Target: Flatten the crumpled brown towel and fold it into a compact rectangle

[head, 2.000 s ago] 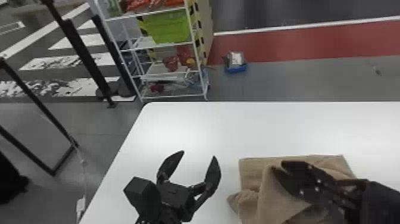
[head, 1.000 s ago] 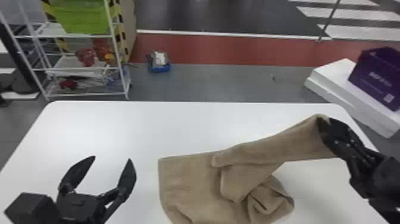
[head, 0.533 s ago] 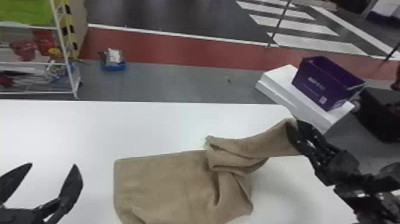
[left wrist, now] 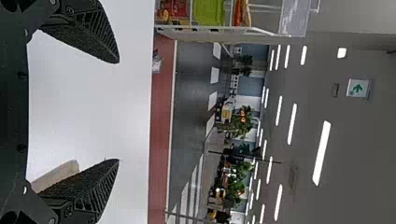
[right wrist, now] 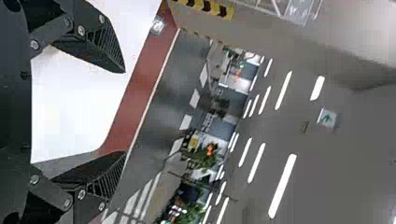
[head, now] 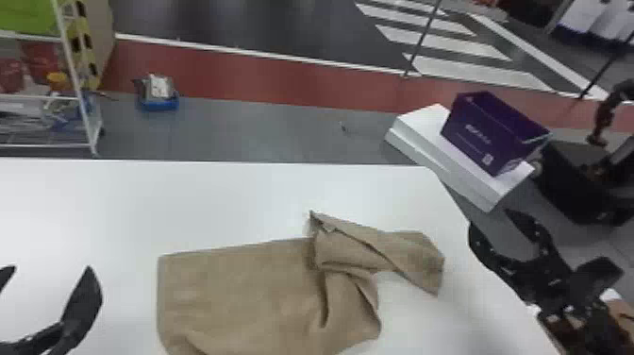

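Towel (head: 236,292) on worktop (head: 141,203), lower centre of head view; left portion fairly flat, right end twisted. Left claw (head: 48,269), lower left, and right claw (head: 490,219), lower right: both open, empty. Advisable: pinch twisted end, untwist low, draw rightward gently.

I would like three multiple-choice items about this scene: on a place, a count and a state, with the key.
1. Where is the open purple box? A: on the floor; B: on white slabs; C: on the shelf.
2. How many grippers hold the brown cloth towel? A: none; B: one; C: two.
3. How does the towel lie? A: compactly folded; B: rolled up; C: flat left, bunched right.

1 B: the box rests on the slabs.
2 A: the left gripper and right gripper are open, apart from it.
3 C: its left part is mostly smooth, its right creased.
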You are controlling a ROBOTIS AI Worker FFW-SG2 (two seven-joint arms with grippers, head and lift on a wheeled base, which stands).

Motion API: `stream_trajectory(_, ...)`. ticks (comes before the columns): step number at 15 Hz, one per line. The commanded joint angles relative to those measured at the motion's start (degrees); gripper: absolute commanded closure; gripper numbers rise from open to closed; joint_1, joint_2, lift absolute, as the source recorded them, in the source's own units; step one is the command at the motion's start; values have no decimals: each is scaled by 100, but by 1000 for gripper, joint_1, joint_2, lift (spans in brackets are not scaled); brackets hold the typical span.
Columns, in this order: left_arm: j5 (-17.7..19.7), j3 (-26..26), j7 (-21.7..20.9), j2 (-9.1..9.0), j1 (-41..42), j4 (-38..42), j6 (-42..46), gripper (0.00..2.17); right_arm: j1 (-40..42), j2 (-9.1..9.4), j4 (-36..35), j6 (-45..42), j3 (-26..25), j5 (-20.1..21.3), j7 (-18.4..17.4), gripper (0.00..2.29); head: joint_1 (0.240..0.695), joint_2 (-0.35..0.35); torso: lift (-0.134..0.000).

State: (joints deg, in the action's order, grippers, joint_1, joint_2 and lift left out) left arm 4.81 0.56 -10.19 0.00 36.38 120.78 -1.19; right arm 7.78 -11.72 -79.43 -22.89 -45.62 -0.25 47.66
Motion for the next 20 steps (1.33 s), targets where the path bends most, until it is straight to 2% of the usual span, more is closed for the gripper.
stream_trajectory(1,29,6,-10,-15,-61,-64,0,140,66,-5,-11,88,-131,78,76,130,695,-350,-124)
stream_trajectory(3,29,-12,-10,-15,-78,-90,0,140,171,91,-151,-404,10,78,76,130,695,-350,-124)
stream_trajectory(5,29,-3,-10,-15,-78,-72,0,140,320,91,-336,-1319,449,148,164,137,695,-350,-124)
stream_trajectory(6,29,-3,-10,-15,-61,-64,0,140,320,30,-406,-1371,642,201,261,147,695,-350,-124)
stream_trajectory(8,29,6,-10,-15,-43,-46,0,140,338,-155,-626,-1108,1187,605,287,218,695,-348,-124)
stream_trajectory(10,29,-20,-18,-15,-52,-46,0,140,215,-366,-705,-158,1759,623,147,289,695,-297,-124)
stream_trajectory(12,29,-47,-18,-15,-43,-28,0,140,-198,-418,-556,1178,2260,781,-223,340,695,-266,-124)
stream_trajectory(14,29,-38,-10,-15,-26,-11,0,140,-559,-462,-494,2566,2699,772,-381,346,695,-246,-124)
stream_trajectory(16,3,-56,-10,-15,-17,16,0,140,-682,-418,-758,3621,3042,500,-381,346,695,-224,-124)
stream_trajectory(18,-15,-82,8,-15,10,77,0,140,-611,-304,-1355,4359,3112,-106,-275,346,695,-205,-124)
stream_trajectory(20,-24,-82,34,-15,36,103,0,140,-602,-199,-1769,4939,3147,-186,-231,346,695,-161,-124)
